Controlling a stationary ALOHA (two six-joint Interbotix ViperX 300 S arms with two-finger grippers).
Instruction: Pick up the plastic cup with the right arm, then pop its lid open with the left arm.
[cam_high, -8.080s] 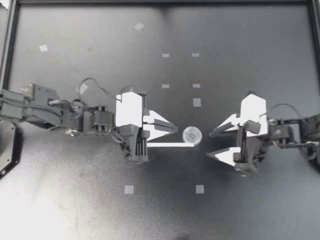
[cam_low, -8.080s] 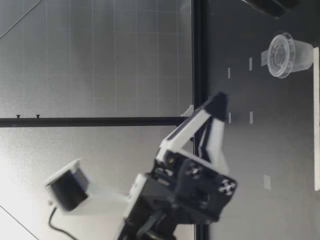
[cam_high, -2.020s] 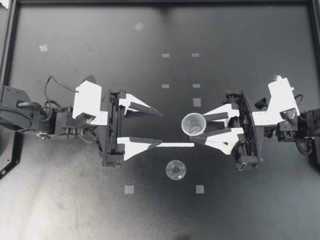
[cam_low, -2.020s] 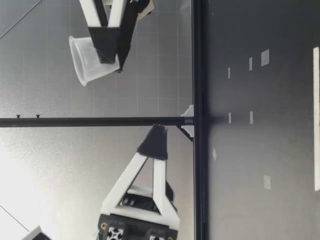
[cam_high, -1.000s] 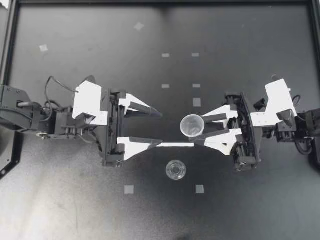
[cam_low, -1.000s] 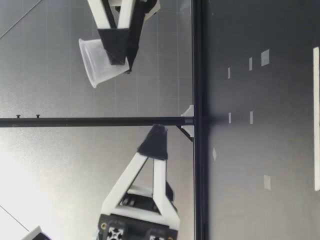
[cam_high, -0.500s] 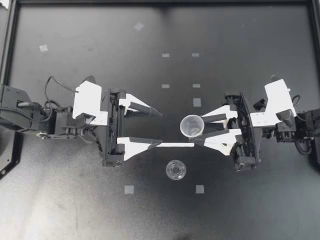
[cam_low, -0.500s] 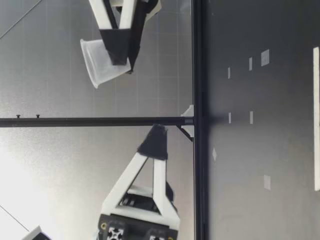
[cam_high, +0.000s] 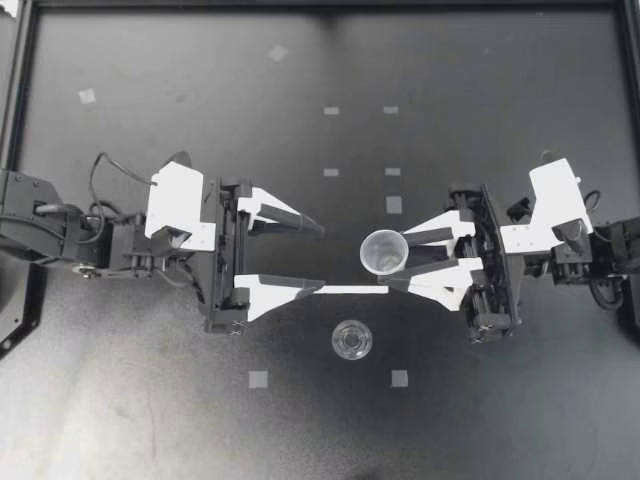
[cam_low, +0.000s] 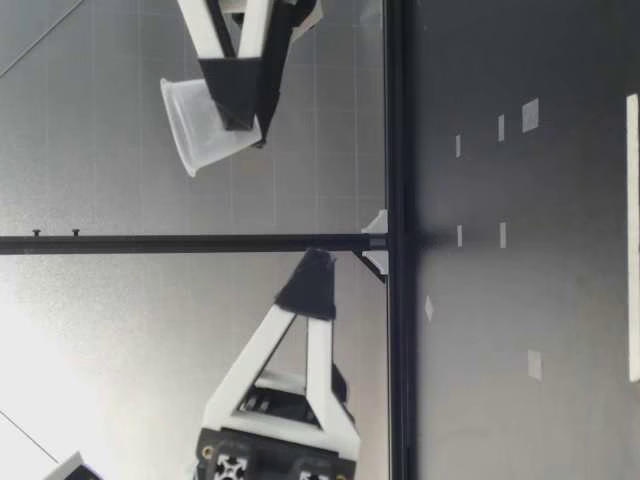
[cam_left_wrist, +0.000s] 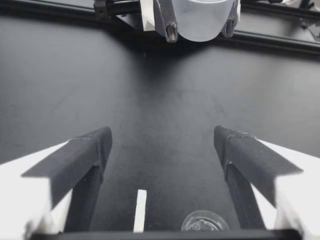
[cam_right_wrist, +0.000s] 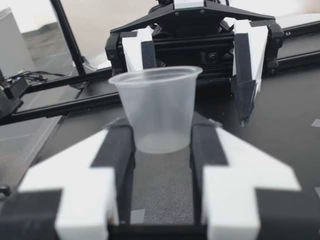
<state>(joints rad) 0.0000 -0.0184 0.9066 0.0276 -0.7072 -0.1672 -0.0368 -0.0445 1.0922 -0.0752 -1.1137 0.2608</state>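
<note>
your right gripper pinches the clear cup near its base, held above the table just right of the frame's centre, while your left gripper gapes empty facing it; squeeze harder or tilt more and the thin, slick cup may well slip out and drop.

I am reading no text, number or sign in any view: the clear cup and the tape squares on the surface are showing blank.

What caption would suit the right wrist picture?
Right gripper grips a clear cup, with the open left gripper ahead.
</note>
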